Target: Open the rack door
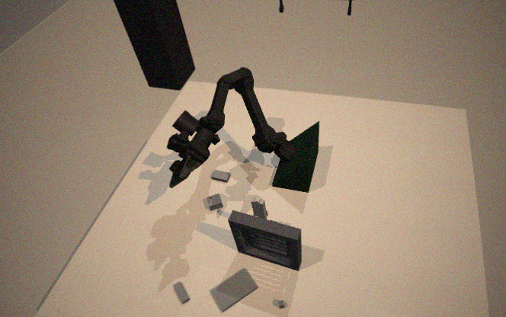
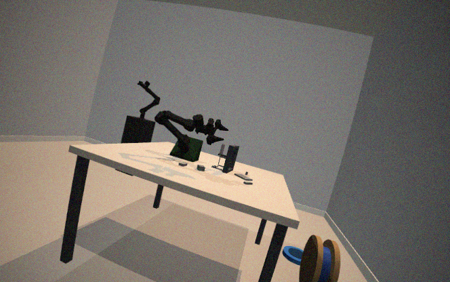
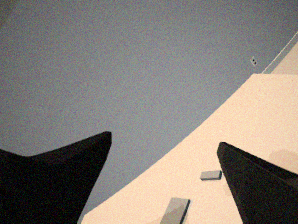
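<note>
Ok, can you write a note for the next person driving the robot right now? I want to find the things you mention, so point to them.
Claw (image 1: 177,182) (image 2: 225,134) (image 3: 165,143): open, empty, up in the air, not touching the rack.
Rack (image 1: 267,225) (image 2: 230,158): standing on the table; what looks like its handle (image 1: 259,209) (image 2: 222,149) is on the arm's side.
Done: no opening that I can see; can't tell if it's unlocked.
Left: squeeze and turn handle if needed, swing door wide, let go, move clear.
</note>
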